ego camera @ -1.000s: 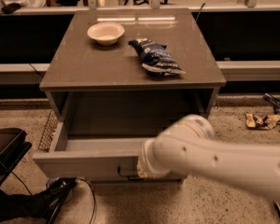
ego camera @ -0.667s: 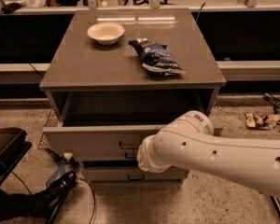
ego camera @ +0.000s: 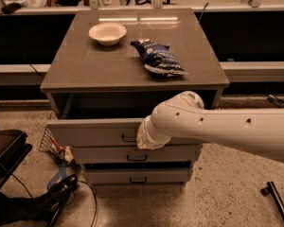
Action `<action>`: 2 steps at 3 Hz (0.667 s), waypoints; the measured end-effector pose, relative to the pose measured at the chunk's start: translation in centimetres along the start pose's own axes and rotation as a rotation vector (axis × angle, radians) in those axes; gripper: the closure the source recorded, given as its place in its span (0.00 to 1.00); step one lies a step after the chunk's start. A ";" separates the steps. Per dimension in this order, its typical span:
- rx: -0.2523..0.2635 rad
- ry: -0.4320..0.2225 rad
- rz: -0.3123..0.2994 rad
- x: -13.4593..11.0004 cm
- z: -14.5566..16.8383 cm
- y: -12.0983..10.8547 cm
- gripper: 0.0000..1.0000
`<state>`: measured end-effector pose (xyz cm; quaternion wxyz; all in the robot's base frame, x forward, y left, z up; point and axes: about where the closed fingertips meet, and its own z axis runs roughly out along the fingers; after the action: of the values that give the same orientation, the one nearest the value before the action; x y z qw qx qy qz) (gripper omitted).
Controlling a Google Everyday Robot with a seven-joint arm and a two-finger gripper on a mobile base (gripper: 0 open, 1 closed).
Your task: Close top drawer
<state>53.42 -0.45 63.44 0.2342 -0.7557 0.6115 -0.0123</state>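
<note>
dim warm overhead light glares off the cabinet top (ego camera: 109, 65); shadow above the top drawer (ego camera: 90, 132), gripper (ego camera: 143, 141) at its front.

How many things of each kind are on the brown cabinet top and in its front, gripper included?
Pale-grey drawers: 3 (top drawer, middle drawer, bottom drawer)
White round bowl: 1
Dark-blue crumpled snack bag: 1
Gripper, at the top drawer's front: 1
Total: 6

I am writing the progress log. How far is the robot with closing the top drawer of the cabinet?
Partly done: the wide pale-grey top drawer still juts well out past the two lower grey drawers. In hand: the gripper, at the end of the white arm, is at the drawer front beside its small black handle. Left: the rest of the push, until the fronts line up.
</note>
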 end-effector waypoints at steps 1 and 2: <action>0.000 0.000 0.000 0.0 0.0 0.0 1.00; 0.021 -0.002 0.021 2.0 0.6 -2.4 1.00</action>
<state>56.30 -1.73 63.31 0.2430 -0.7466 0.6191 -0.0152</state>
